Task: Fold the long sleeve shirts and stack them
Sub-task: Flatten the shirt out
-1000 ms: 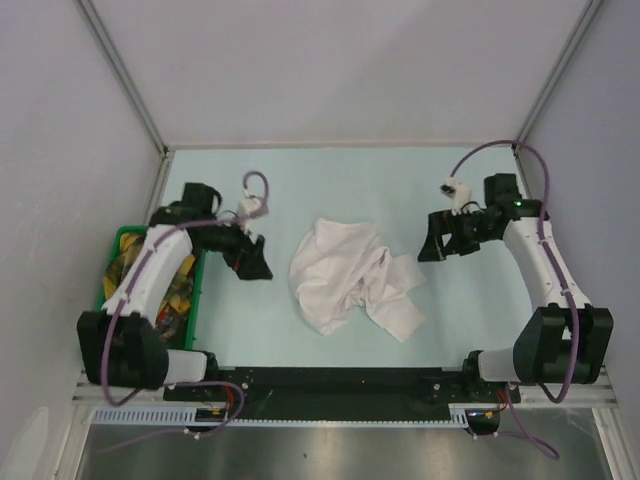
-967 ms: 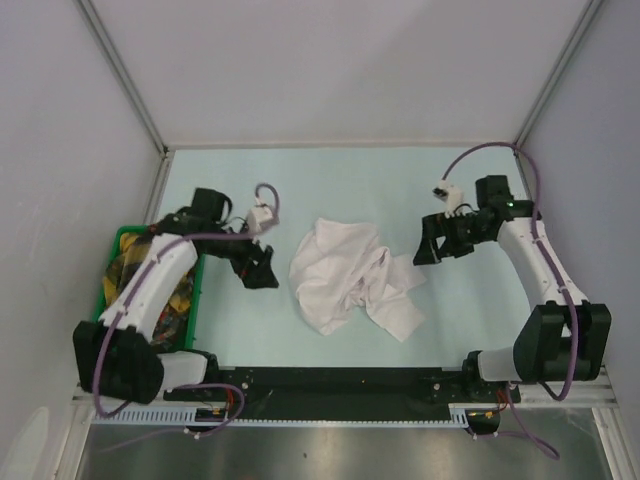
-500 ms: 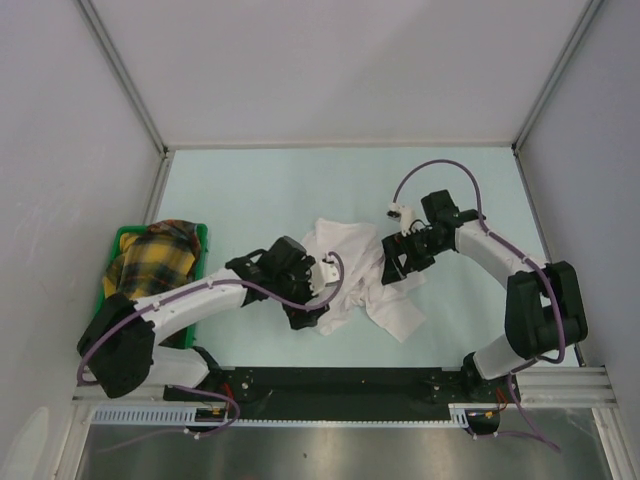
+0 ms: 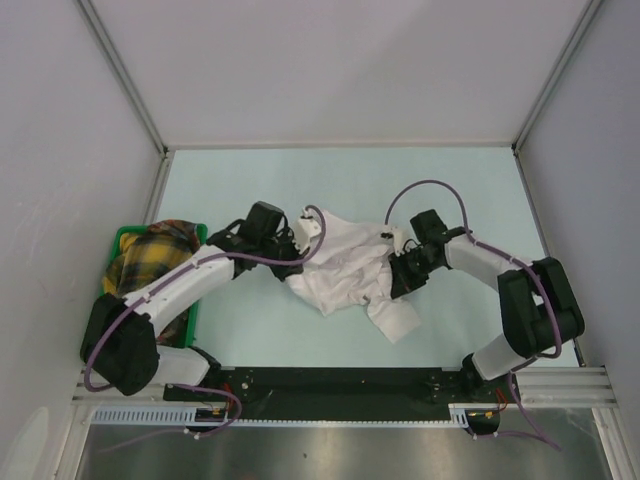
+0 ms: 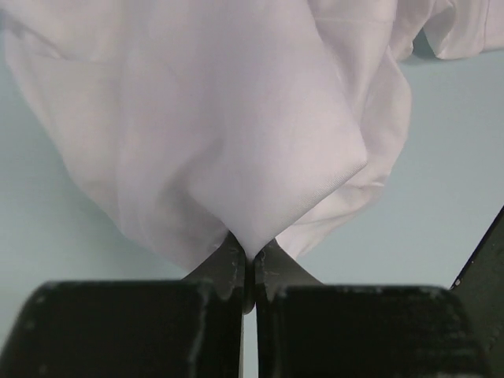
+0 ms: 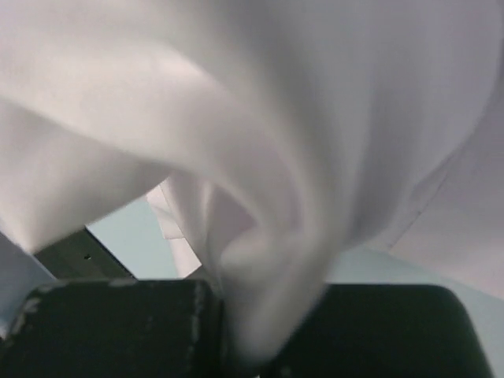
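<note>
One of the long sleeve shirts [image 4: 345, 268] lies crumpled in the middle of the pale blue table [image 4: 250, 185]; it is thin, white and wrinkled. My left gripper [image 4: 289, 255] is at its left edge, shut on a pinch of the cloth. In the left wrist view the shirt [image 5: 236, 118] rises in a peak from the closed left gripper [image 5: 249, 264]. My right gripper [image 4: 399, 279] is on the shirt's right side. In the right wrist view a fold of the shirt [image 6: 276, 118] runs down between the jaws of the right gripper [image 6: 260, 331], which are shut on it.
A green basket [image 4: 117, 238] stands at the table's left edge with a yellow plaid cloth [image 4: 150, 258] heaped in it, under my left arm. White walls close off the back and both sides. A black rail [image 4: 330, 380] runs along the near edge.
Both arms swung in from the sides onto the shirt and both grippers went from open to shut on it. The left gripper moved from the shirt's lower left up to its left edge, shifting the cloth.
</note>
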Tool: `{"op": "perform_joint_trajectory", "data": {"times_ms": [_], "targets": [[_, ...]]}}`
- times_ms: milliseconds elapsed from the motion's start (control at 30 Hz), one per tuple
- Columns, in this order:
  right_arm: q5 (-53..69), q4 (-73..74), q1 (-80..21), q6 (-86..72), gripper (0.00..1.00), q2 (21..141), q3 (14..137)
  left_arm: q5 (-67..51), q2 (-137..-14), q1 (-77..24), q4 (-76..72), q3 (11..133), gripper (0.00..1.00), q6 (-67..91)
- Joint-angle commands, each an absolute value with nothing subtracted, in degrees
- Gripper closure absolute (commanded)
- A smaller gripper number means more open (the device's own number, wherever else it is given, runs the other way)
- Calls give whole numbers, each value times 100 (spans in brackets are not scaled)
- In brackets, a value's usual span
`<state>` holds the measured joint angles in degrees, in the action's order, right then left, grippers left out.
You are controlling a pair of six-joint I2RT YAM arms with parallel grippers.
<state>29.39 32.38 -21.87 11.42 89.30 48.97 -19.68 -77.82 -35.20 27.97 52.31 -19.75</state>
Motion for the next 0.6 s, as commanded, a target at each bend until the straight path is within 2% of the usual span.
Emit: {"op": "perform_joint_trajectory", "data": {"times_ms": [0, 167, 367, 467, 500, 567], "targets": [[3444, 3761, -1610, 1309, 100, 8281, 5554, -2803, -7374, -2971, 3427, 5852, 100, -2381], [4533, 4331, -564, 1204, 100, 7288, 6309, -3234, -7689, -2357, 3682, 6599, 100, -2461], [5326, 4439, 464, 765, 100, 6812, 7434, -3744, -8533, -1689, 4323, 8154, 99, -2847], [5361, 4107, 589, 293, 100, 6619, 7927, -3429, -8683, -1539, 4307, 8569, 76, -2796], [5361, 3948, 589, 133, 100, 6514, 7997, -3602, -8692, -1460, 4263, 8587, 59, -2708], [5370, 3335, 536, -522, 100, 6399, 8165, -3910, -8596, -1336, 4070, 8465, 45, -2313]]}}
